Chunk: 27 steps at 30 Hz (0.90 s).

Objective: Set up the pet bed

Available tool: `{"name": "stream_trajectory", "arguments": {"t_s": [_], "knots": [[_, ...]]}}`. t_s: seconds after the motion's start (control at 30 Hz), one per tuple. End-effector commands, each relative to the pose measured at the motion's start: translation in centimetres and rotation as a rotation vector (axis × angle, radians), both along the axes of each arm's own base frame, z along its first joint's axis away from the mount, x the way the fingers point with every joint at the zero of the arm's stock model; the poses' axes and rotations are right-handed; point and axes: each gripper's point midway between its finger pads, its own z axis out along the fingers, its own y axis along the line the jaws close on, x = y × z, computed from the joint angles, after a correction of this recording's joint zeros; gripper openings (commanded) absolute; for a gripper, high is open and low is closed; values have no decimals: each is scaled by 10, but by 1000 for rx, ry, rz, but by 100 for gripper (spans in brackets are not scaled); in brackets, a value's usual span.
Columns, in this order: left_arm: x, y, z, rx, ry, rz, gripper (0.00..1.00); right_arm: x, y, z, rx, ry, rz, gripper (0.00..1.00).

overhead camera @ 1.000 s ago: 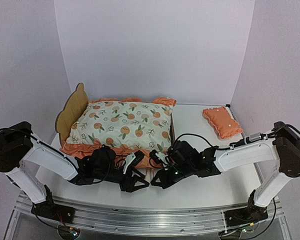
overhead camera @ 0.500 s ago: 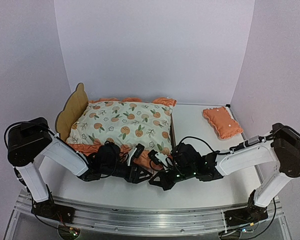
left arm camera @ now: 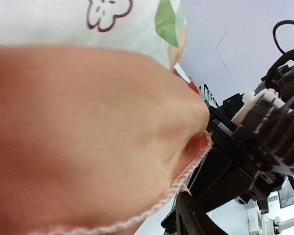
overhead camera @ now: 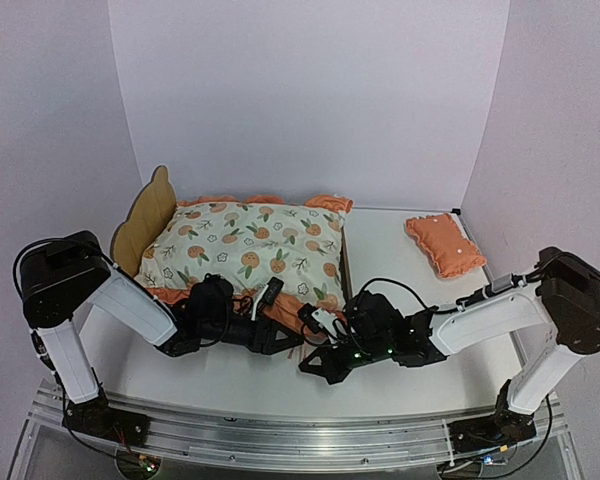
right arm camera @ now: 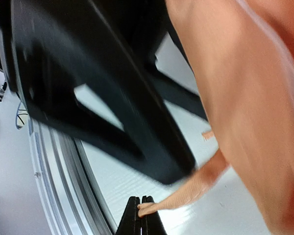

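The pet bed (overhead camera: 145, 222) is seen on the tabletop (overhead camera: 230, 382) at about 10 o'clock, with its scalloped headboard standing at the 9 o'clock end. It is covered by the mattress pad (overhead camera: 250, 245), whose orange ruffle (overhead camera: 165, 296) hangs over the rail at 6 o'clock.

The left tool (overhead camera: 277, 330) is placed low at this 6 o'clock edge, against the ruffle. In the left wrist view much of the picture is filled by the blurred ruffle (left arm camera: 88, 137), and only one dark finger (left arm camera: 188, 220) is seen at the bottom. It cannot be told whether the jaws are wide, narrow or holding the cloth.

Just at 3 o'clock of it, the right tool (overhead camera: 315, 362) is held low over the tabletop. In the right wrist view its jaws are pressed together, and a thin orange tie strap is pinched at the fingertips (right arm camera: 146, 215).

A small orange pillow (overhead camera: 445, 243) is lying at about 2 o'clock, well apart from the bed.
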Motion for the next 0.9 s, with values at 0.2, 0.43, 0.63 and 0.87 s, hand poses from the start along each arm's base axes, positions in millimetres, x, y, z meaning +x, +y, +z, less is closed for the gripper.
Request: {"name": "stream_trajectory", "arguments": {"t_s": [0.2, 0.43, 0.63, 0.87], "knots": [[-12, -6, 9, -46, -22, -112, 57, 2, 5, 5, 18, -22, 0, 0], [-12, -22, 2, -23, -13, -112, 54, 2, 8, 6, 22, -28, 13, 0], [-11, -24, -5, 3, -4, -96, 25, 2, 9, 7, 25, -30, 18, 0], [-11, -23, 4, 7, -47, -103, 0, 10, 7, 3, 10, -17, -45, 2]]}}
